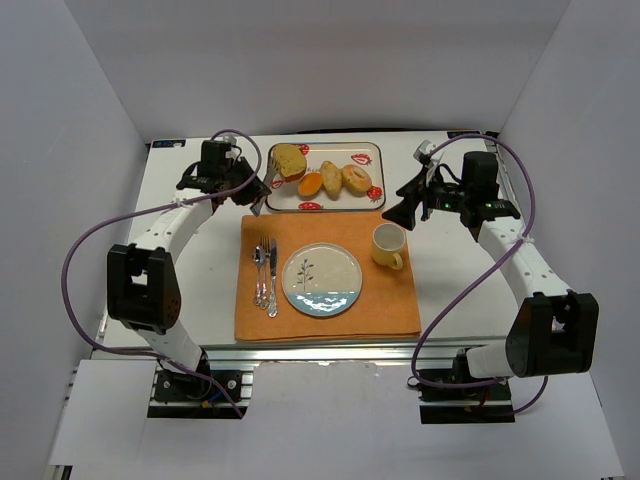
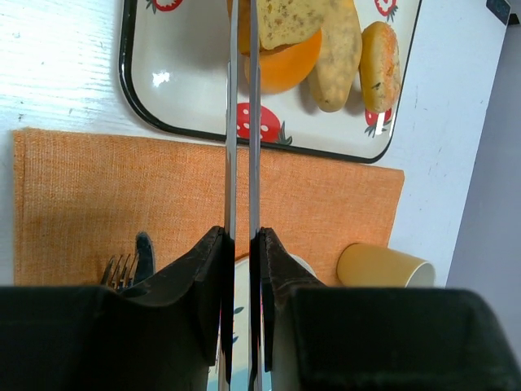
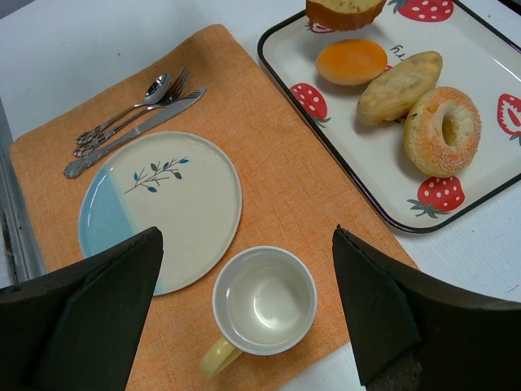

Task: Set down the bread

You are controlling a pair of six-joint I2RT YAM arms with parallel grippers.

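The bread [image 1: 290, 160], a thick tan slice with a brown crust, is at the left end of the strawberry tray [image 1: 372, 150]. My left gripper [image 1: 252, 188] is shut on metal tongs [image 1: 269, 190] whose blades [image 2: 232, 122] run up to the bread [image 2: 297, 20]. The blades stand close together at the slice's edge; I cannot tell whether they pinch it or whether it is lifted. The bread's bottom edge shows in the right wrist view [image 3: 346, 10]. The round plate [image 1: 322, 281] lies on the orange mat. My right gripper [image 1: 405, 212] is open and empty above the cup [image 3: 264, 300].
On the tray lie an orange roll [image 1: 310, 184], an oval bun [image 1: 331, 178] and a ring-shaped bun [image 1: 356, 178]. A yellow cup [image 1: 388, 245] stands right of the plate. A spoon, fork and knife [image 1: 265, 275] lie left of it on the orange mat [image 1: 400, 310].
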